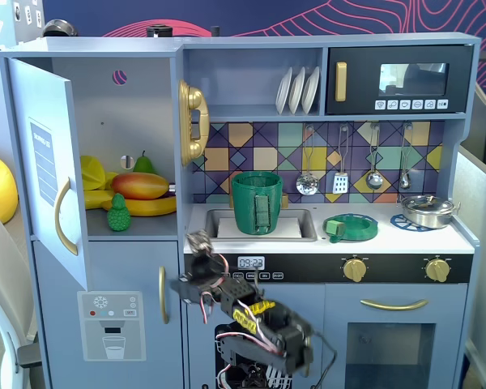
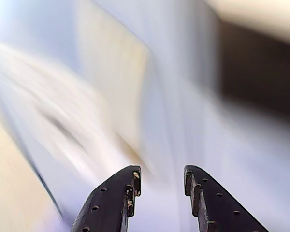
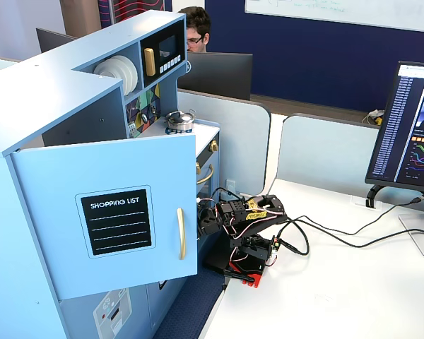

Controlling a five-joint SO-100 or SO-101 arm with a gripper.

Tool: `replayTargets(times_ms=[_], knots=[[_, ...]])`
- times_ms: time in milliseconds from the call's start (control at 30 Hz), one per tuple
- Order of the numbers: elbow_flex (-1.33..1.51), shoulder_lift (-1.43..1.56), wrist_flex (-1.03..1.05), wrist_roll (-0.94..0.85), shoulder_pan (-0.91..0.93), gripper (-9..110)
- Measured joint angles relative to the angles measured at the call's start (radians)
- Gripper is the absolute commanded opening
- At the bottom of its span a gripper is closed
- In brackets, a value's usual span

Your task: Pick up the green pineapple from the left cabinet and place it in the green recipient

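At far left, behind its open door: left cabinet [image 1: 105, 138], its shelf holding the green pineapple [image 1: 118, 213] (upright, leafy top up, in front of the banana). Centre sink: green recipient [image 1: 257, 203]. Below the counter: my gripper [image 1: 199, 241], fingers narrowly parted, empty. Pineapple lies up and left of them.

The pineapple [image 1: 118, 214] is seen as bumpy glossy plastic, the pot [image 1: 257, 203] as smooth plastic, the cabinet [image 1: 105, 146] as matt painted board.
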Motion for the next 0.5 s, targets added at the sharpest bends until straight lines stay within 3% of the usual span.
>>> replayTargets(times_ms=[200,500], knots=[[-0.285,-0.272,-0.146,-0.046,-0.066,23],[-0.514,-0.581,-0.359,-0.046,-0.067,36]])
